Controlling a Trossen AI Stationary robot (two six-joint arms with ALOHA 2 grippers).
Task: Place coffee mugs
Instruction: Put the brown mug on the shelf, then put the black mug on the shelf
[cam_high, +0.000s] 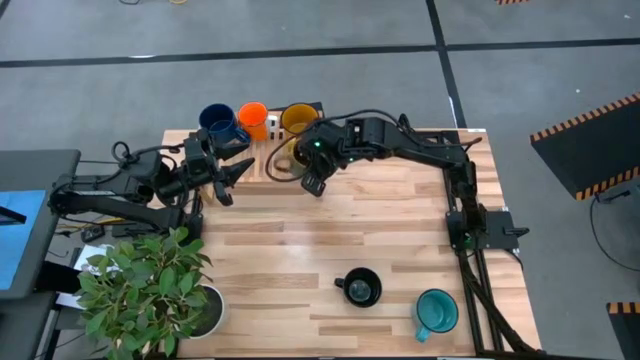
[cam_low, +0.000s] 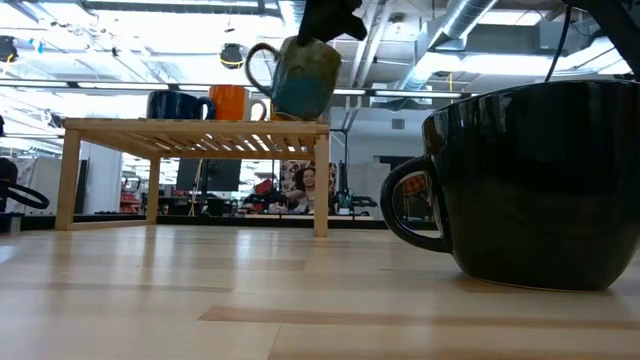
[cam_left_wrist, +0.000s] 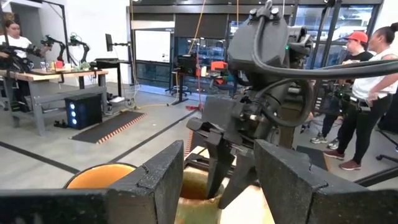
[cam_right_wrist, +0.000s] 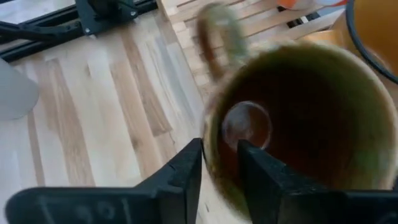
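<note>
Olive-brown mug rim sits pinched between right gripper jaws.

The tabletop was pale planked wood, smooth and satin. The black mug was glossy ceramic; the slatted rack was bare light wood.

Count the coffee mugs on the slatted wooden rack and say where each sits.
3: the dark blue mug, orange mug and yellow mug stand in a row on the rack. The right gripper holds the olive-brown mug above it.
</note>
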